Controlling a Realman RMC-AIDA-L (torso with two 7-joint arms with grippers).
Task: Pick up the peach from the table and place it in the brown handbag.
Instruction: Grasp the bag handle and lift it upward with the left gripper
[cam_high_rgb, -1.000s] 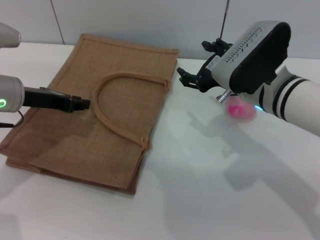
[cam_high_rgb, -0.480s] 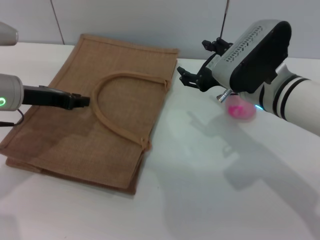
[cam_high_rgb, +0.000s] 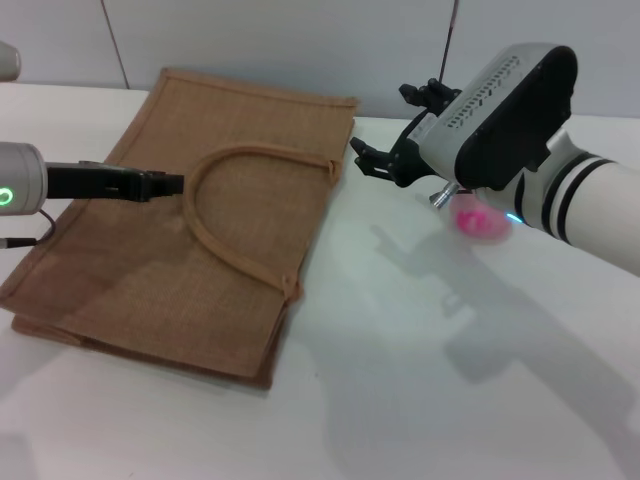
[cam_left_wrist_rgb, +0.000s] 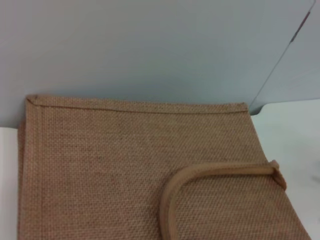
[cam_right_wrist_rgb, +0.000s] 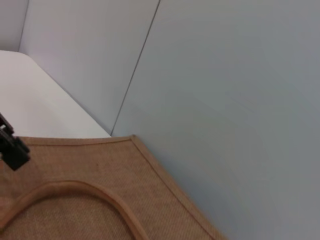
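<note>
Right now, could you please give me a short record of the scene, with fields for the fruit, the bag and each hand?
peach: on the white table, right of the bag, partly hidden behind the right arm
bag: brown handbag lying flat on the table, handle arch on top
left hand: over the bag, tip beside the handle arch, holding nothing visible
right hand: open, above the table by the bag's far right corner, not holding the peach
task state: peach not yet picked up
</note>
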